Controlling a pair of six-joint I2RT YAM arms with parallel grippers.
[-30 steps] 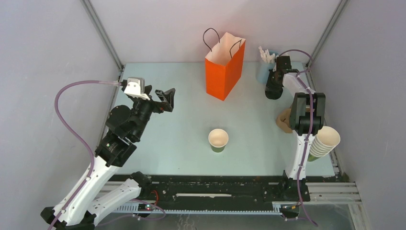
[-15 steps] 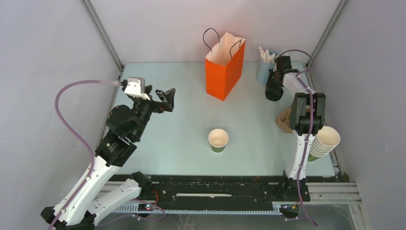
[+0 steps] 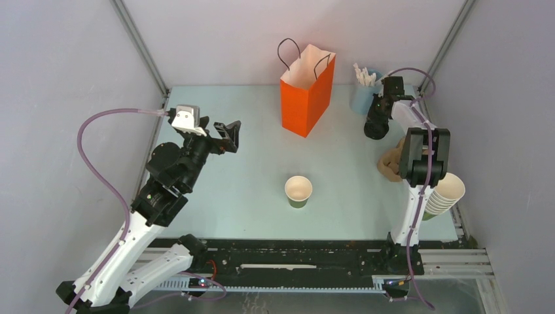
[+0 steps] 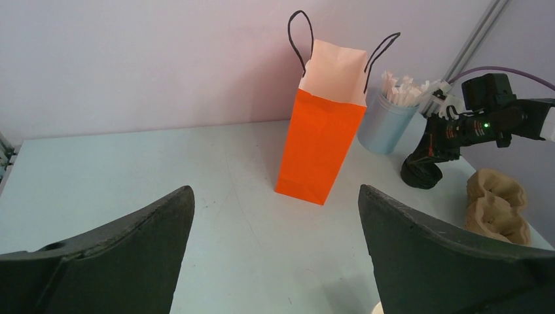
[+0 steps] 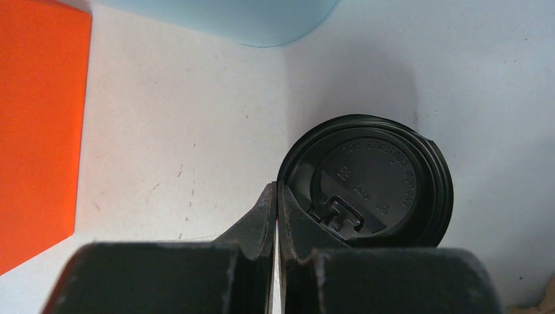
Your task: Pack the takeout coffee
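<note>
Pale worktop (image 3: 249, 196), grey walls. Black cup lids lie near the far right corner beside a blue cup (image 4: 386, 124). Right fingers (image 5: 258, 222) are pressed together just beside them. Left fingers (image 4: 118, 248) are spread wide.

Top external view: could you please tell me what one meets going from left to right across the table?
left gripper → orange bag → pale blue cup of sticks → stack of paper cups

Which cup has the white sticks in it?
The pale blue cup in the far right corner. The lone green cup in the middle and the stack of green cups hold none.
</note>
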